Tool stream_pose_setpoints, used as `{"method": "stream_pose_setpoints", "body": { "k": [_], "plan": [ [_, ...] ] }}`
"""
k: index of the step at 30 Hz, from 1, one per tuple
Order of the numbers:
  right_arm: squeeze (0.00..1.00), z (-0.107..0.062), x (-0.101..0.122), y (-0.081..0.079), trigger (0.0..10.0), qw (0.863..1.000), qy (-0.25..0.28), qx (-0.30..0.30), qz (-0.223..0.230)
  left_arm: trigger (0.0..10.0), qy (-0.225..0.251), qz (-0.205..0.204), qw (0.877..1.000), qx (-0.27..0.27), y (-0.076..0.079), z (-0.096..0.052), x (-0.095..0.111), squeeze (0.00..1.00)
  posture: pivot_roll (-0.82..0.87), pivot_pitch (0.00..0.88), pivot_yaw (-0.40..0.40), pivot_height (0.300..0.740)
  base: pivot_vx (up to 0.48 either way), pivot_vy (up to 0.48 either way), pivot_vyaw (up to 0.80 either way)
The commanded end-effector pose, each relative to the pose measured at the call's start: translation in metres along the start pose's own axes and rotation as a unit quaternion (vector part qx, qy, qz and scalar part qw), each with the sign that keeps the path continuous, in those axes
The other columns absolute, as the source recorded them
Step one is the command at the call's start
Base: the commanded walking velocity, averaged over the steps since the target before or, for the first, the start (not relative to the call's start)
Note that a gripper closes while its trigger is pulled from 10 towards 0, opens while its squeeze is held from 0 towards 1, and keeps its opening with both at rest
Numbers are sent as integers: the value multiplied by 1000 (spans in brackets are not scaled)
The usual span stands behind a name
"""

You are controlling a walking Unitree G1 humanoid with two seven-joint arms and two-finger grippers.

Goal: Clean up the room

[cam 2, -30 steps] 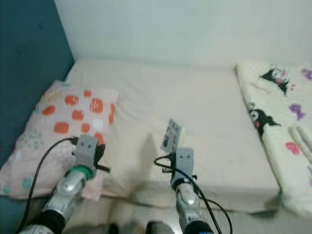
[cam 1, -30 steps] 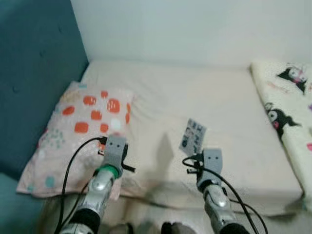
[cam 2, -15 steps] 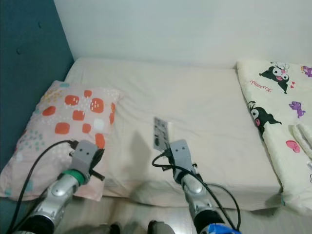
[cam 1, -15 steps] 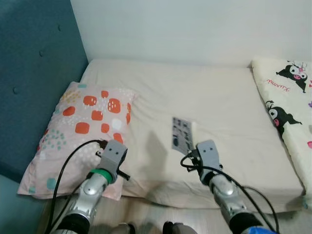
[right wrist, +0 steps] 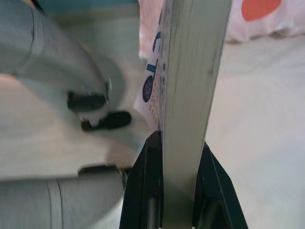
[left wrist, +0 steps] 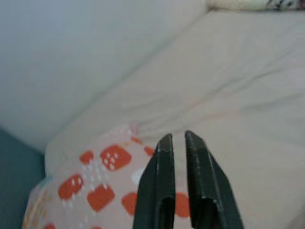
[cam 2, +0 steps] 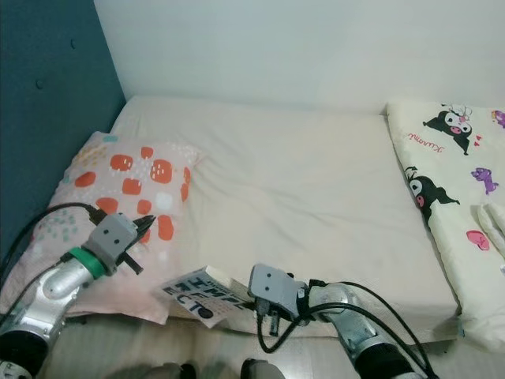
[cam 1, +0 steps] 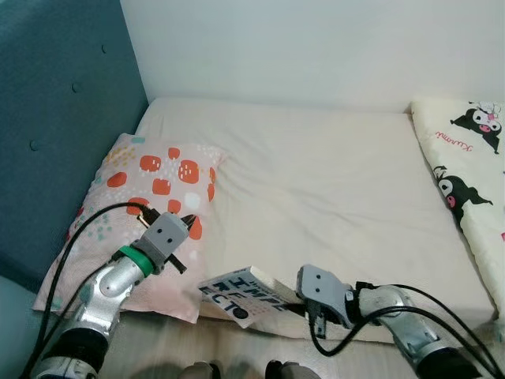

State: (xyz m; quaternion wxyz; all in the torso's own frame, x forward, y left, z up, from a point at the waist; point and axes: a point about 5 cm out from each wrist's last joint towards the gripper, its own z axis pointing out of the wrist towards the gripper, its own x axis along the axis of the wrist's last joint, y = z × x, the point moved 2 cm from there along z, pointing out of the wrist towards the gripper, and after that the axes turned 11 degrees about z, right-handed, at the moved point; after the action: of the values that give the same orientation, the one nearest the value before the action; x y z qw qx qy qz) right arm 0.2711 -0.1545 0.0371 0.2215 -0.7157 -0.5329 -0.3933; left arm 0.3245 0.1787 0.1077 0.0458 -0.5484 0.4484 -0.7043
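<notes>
A thin white book (cam 1: 241, 293) with black lettering is held steeply tilted at the front edge of the cream mattress (cam 1: 331, 181). My right gripper (cam 1: 293, 298) is shut on its right end; in the right wrist view the book's pale page edge (right wrist: 193, 95) stands between the two black fingers (right wrist: 148, 191). My left gripper (cam 1: 185, 222) hovers over the pink pillow (cam 1: 142, 205) with orange patches, at the mattress's left. Its fingers (left wrist: 162, 191) stand almost together with a thin gap and nothing between them.
A teal padded headboard (cam 1: 63, 118) rises on the left and a white wall (cam 1: 316, 47) runs behind the bed. A cream blanket (cam 1: 469, 166) with black cartoon figures covers the right side. Pale floor (cam 1: 158, 359) lies below the mattress edge.
The right arm has swung toward me and left, tipping the book from upright over the mattress to a steep tilt at the front edge. The left gripper has moved left and further over the pillow.
</notes>
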Motion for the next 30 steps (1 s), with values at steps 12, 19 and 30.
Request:
{"method": "stream_pose_setpoints", "body": {
  "k": [12,19,30],
  "plan": [
    [0,-20,19,-3,10000,998,53,29,0,10000,27,-7,970,-240,51,-28,-1,1000,-1,65,12,740,0,0,0],
    [0,-28,43,-9,10000,991,116,69,12,10000,43,38,948,-312,69,-27,1,1000,-11,57,19,740,0,0,0],
    [0,-41,44,-12,10000,988,114,102,28,10000,123,-29,929,-347,67,-11,37,1000,-15,70,9,740,0,0,0]
  ]
}}
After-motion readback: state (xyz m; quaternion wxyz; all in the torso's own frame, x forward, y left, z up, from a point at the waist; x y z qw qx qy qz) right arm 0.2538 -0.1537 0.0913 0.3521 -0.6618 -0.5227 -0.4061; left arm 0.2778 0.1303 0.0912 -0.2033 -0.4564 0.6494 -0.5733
